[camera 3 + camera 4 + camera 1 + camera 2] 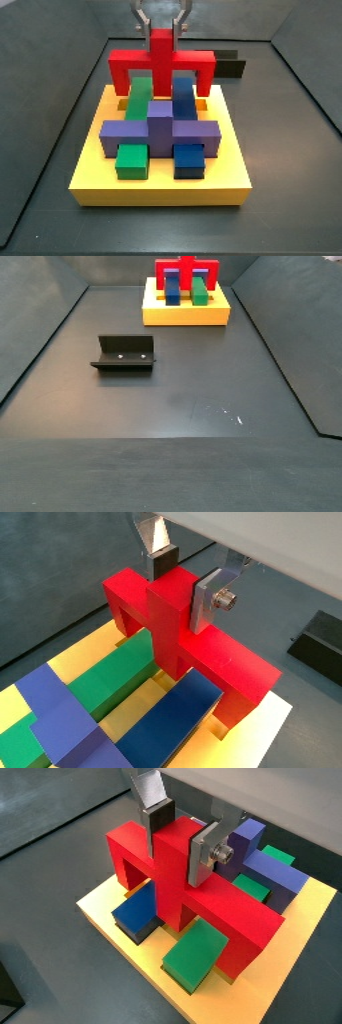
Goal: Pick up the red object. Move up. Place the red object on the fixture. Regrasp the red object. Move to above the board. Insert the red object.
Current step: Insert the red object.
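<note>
Even, bright light, soft shadows, faint floor glare, sharp focus

wrist views near claw, side views opposed

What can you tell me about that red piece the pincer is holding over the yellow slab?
The red object is a glossy, plastic-looking bright red block: a bar with three prongs. It stands upright, outer prongs pointing down at the board, the middle one up between the pincer's silver plates, which clamp it. It sits at the board's far end from the purple block, over the green block and blue block. Whether it is fully seated cannot be told.
</note>
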